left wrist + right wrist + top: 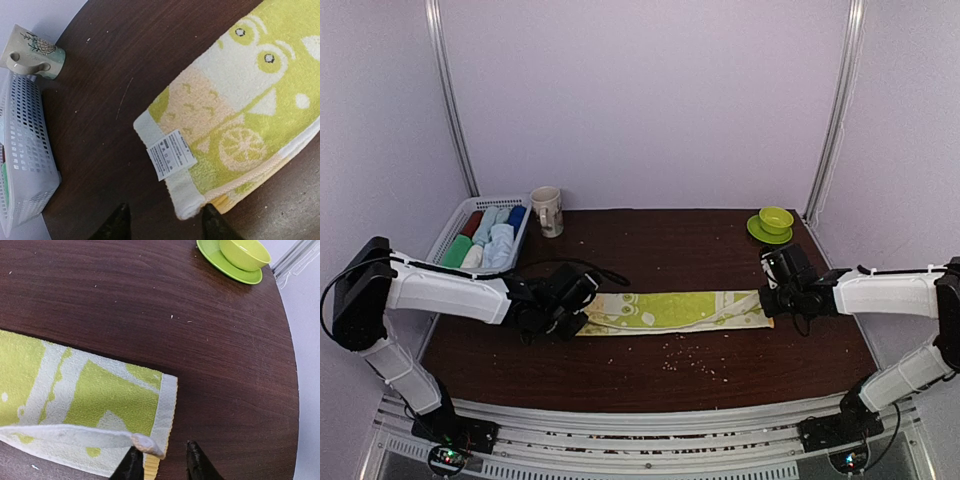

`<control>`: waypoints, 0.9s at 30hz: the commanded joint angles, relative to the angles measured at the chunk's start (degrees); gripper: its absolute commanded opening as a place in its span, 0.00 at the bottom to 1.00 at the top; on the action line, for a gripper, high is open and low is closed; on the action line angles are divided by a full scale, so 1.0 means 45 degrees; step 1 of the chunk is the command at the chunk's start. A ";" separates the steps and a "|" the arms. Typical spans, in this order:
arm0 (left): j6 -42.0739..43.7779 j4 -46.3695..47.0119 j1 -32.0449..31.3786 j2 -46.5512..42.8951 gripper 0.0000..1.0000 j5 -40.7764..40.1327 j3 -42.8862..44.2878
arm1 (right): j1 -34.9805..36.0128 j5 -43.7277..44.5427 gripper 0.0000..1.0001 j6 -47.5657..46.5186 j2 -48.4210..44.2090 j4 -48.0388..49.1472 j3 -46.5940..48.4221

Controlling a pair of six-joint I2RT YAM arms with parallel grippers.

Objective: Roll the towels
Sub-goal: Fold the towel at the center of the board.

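A yellow-green towel (675, 310) with white print lies flat in a long strip across the middle of the table. My left gripper (565, 318) is at its left end, and my right gripper (767, 300) is at its right end. In the left wrist view my left gripper (167, 226) is open. The towel's labelled corner (192, 207) is still raised off the table, beside the right finger. In the right wrist view my right gripper (164, 465) is also open. A lifted fold of the towel's corner (147, 442) rests by the left finger, unpinched.
A white slatted basket (448, 232) at the back left holds several rolled towels (498, 240). A mug (548, 210) stands beside it. A green cup on a saucer (775, 222) sits at the back right. Crumbs (690, 360) dot the wood in front of the towel.
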 commanded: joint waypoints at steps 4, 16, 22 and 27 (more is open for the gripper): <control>-0.0616 -0.0702 -0.0070 -0.1228 0.65 -0.0320 0.0080 | 0.0102 0.1046 0.50 0.0477 -0.1099 -0.0594 0.0029; -0.1470 -0.1038 -0.0076 -0.1679 0.82 -0.1232 0.0801 | 0.0121 0.0105 0.76 0.1064 -0.2985 0.0146 -0.0273; -0.1478 -0.0392 -0.0060 -0.0683 0.84 -0.1217 0.1263 | 0.0041 -0.1331 0.77 0.1768 -0.1945 0.0658 -0.0379; -0.1476 0.0310 0.0285 0.0079 0.86 -0.0832 0.1346 | -0.0682 -0.2154 0.76 0.2728 -0.0687 0.1206 -0.0451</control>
